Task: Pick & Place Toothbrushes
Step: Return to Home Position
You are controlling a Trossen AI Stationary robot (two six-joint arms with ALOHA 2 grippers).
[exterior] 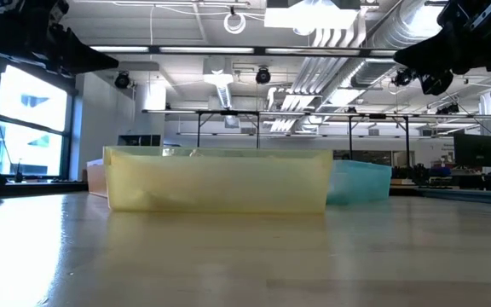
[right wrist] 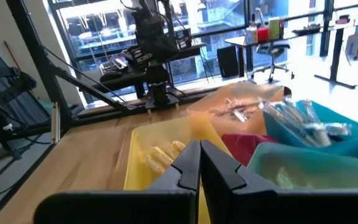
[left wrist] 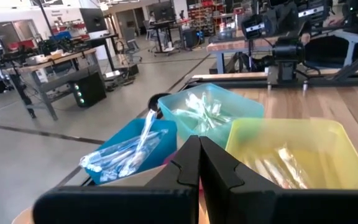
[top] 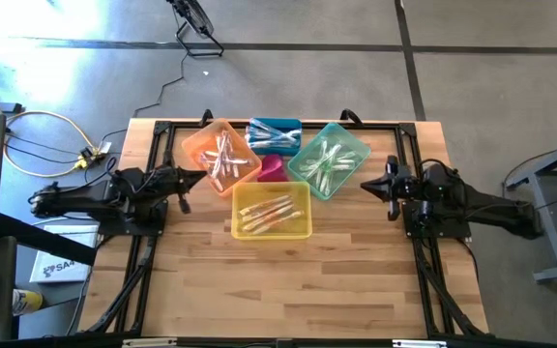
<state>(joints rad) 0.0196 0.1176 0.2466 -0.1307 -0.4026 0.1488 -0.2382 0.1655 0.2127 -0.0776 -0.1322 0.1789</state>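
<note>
**A:** Left gripper (top: 184, 186) and right gripper (top: 391, 184)?

**B:** Each has its fingers pressed together on nothing, 1 at either side of the table (top: 288, 290).

**A:** The toothbrushes (top: 269, 215)?

**B:** All in 4 bins: orange bin (top: 199, 145), blue bin (top: 274, 124), teal bin (top: 358, 147), yellow bin (top: 304, 230). None looks loose. Sorting seems done, with only parking left.

**A:** Writing?

**B:** A white box (top: 54, 267) beside the table has print, but it's unreadable.
</note>
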